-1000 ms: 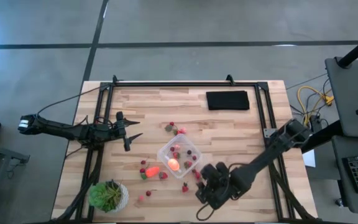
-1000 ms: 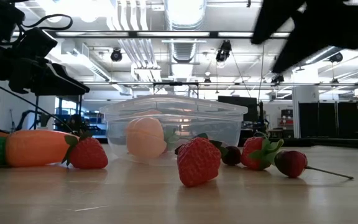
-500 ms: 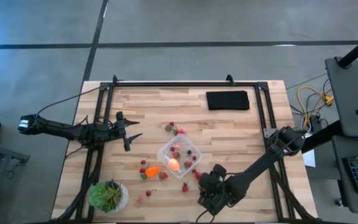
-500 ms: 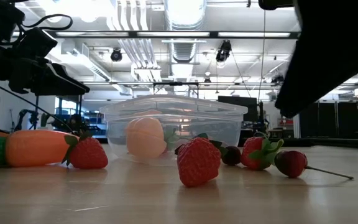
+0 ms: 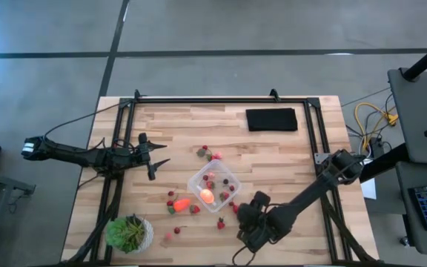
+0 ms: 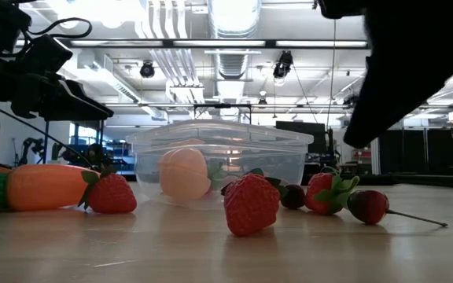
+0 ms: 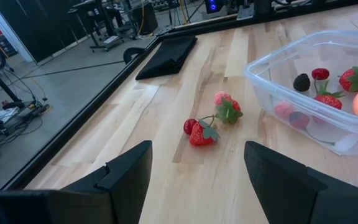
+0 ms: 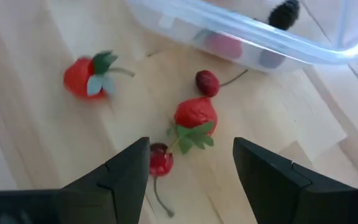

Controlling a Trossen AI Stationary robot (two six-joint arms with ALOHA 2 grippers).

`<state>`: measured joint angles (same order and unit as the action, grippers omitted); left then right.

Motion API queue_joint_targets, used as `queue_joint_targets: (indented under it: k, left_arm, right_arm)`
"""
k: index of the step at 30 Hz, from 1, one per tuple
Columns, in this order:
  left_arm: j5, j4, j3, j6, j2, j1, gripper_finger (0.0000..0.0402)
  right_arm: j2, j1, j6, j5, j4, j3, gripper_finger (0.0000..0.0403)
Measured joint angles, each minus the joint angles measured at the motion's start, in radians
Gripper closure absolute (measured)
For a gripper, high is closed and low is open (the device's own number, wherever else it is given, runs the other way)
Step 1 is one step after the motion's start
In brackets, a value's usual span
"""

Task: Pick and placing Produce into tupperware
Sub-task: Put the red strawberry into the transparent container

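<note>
The clear square tupperware (image 5: 213, 185) stands mid-table and holds the round pink-orange fruit (image 6: 183, 173) and a few berries. The orange carrot (image 5: 181, 203) lies on the table to its left, with red strawberries (image 6: 250, 204) scattered around it. My right gripper (image 8: 190, 144) is open and hovers above a strawberry (image 8: 194, 115) and a cherry-like piece (image 8: 160, 160) at the container's near-right corner, touching nothing. My left gripper (image 7: 197, 149) is open, well left of the container (image 7: 328, 81), pointing at two strawberries (image 7: 201, 132) on the wood.
A flat black pad (image 5: 271, 119) lies near the far edge, right of centre. A leafy potted plant (image 5: 129, 232) stands at the near-left corner. A black metal frame (image 5: 199, 100) runs around the table. More berries (image 5: 207, 153) lie beyond the container's far-left side.
My right gripper has come down toward the table and slightly toward the near edge, beside the container's near-right corner; its arm now fills more of the low view. The produce and container have stayed put.
</note>
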<state>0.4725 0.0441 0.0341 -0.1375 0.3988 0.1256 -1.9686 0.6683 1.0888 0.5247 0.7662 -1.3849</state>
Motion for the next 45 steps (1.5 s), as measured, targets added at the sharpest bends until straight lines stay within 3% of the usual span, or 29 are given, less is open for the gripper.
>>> queue_joint_targets:
  k: [9,45]
  left_arm:
    - [0.0,0.0,0.0,0.0,0.0,0.0,0.016]
    - [0.0,0.0,0.0,0.0,0.002,0.0,0.016]
  right_arm:
    - [0.0,-0.042,0.117,0.0,-0.027,0.002,0.0179]
    - [-0.044,-0.082,0.082,-0.036,-0.114,0.04,0.0179]
